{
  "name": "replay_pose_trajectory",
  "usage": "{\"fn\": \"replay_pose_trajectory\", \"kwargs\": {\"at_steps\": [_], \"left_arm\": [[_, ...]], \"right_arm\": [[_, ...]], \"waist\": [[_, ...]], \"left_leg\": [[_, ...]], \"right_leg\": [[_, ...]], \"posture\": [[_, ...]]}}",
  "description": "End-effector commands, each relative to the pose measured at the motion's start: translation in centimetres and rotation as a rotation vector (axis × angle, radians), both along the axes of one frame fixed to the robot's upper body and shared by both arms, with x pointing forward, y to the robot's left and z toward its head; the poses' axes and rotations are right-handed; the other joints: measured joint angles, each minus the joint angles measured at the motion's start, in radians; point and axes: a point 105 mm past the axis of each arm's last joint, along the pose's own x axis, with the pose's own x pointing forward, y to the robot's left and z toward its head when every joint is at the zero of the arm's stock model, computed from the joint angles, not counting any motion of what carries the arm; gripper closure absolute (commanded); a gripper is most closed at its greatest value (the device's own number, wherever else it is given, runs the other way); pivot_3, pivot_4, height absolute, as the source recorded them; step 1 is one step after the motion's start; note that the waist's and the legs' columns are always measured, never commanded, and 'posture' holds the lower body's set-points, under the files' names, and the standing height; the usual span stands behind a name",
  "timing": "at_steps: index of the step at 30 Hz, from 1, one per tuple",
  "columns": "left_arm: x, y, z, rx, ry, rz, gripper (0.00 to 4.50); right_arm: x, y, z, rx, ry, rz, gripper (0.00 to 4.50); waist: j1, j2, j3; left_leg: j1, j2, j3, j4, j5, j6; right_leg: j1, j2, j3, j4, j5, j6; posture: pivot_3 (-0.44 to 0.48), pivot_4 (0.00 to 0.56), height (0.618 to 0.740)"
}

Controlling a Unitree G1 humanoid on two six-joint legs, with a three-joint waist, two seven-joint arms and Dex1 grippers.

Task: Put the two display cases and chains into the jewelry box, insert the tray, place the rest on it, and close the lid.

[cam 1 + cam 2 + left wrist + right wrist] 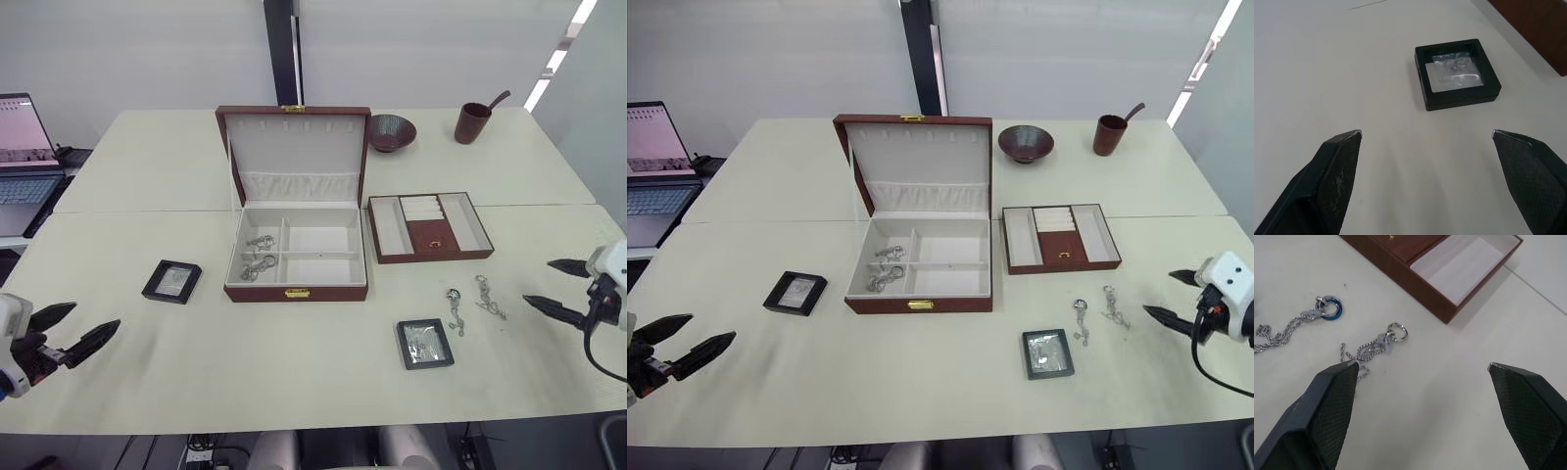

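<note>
Both my hands are spread wide and empty — left hand [71,337] lined up on the left display case [171,281], still out on the worktop; some chains [258,257] already sit in the open jewelry box [296,257], so cases go next.

Left gripper [76,331]: two black tapered fingers [1334,171], finely textured like woven carbon, on white rounded wrist housing with red detail at base. Right gripper [556,286]: matching black pointed fingers [1327,401] (same dotted weave up close), white rounded housing, black cable looping down from wrist.
</note>
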Motion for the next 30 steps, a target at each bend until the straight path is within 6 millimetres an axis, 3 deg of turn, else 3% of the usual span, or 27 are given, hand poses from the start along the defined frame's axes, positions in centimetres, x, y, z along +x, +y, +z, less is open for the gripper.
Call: {"fn": "replay_pose_trajectory", "kwargs": {"at_steps": [1,6,12,17,20,25,30], "left_arm": [[-0.1,-0.3,1.1,0.051,-0.03,-0.03,0.06],[-0.7,-1.8,0.6,0.106,-0.016,-0.08,0.06],[0.0,-3.6,1.9,0.17,0.012,-0.199,0.06],[0.9,-4.9,2.8,0.246,0.064,-0.393,0.06],[1.3,-4.6,2.5,0.277,0.104,-0.469,0.06],[2.5,-3.5,1.6,0.335,0.16,-0.552,1.23],[4.4,-2.9,1.2,0.371,0.16,-0.582,1.23]], "right_arm": [[0.9,4.3,3.4,-0.015,-0.091,0.194,0.0],[1.7,11.3,5.8,0.052,-0.133,0.453,0.0],[-0.7,20.1,7.1,0.148,-0.041,0.844,0.0],[-1.7,23.5,7.2,0.18,0.005,0.984,0.0],[-1.8,24.5,6.9,0.188,0.012,1.011,0.0],[-2.1,25.5,6.6,0.195,0.012,1.041,0.0],[-2.3,26.0,6.4,0.198,0.008,1.048,0.0]], "waist": [[-0.004,0.0,0.0],[-0.008,0.001,0.0],[0.005,0.001,0.0],[0.01,0.0,0.0],[0.005,0.001,0.0],[0.002,0.001,0.0],[0.002,0.0,0.0]], "left_leg": [[0.0,0.001,0.0,0.0,0.0,0.0],[0.0,0.001,-0.001,0.0,0.0,0.0],[-0.002,0.002,-0.002,0.0,0.0,0.0],[-0.003,-0.001,-0.005,0.0,0.0,0.0],[-0.003,-0.002,-0.002,-0.001,0.0,0.0],[-0.004,0.0,-0.001,-0.001,0.0,0.0],[-0.008,-0.001,-0.001,0.0,0.0,0.0]], "right_leg": [[0.0,0.001,0.0,0.0,0.0,0.0],[-0.001,0.001,0.0,0.0,0.0,0.0],[-0.002,0.0,0.0,0.0,0.0,-0.001],[-0.002,-0.004,-0.002,-0.001,0.0,-0.001],[-0.003,-0.003,-0.002,-0.001,0.0,-0.001],[-0.006,0.0,-0.002,0.0,0.0,-0.001],[-0.011,0.002,-0.002,0.001,0.0,-0.001]], "posture": [[0.0,0.15,0.74],[0.0,0.15,0.74],[0.0,0.15,0.74],[0.0,0.15,0.74],[0.0,0.15,0.74],[0.0,0.15,0.74],[0.0,0.15,0.74]]}}
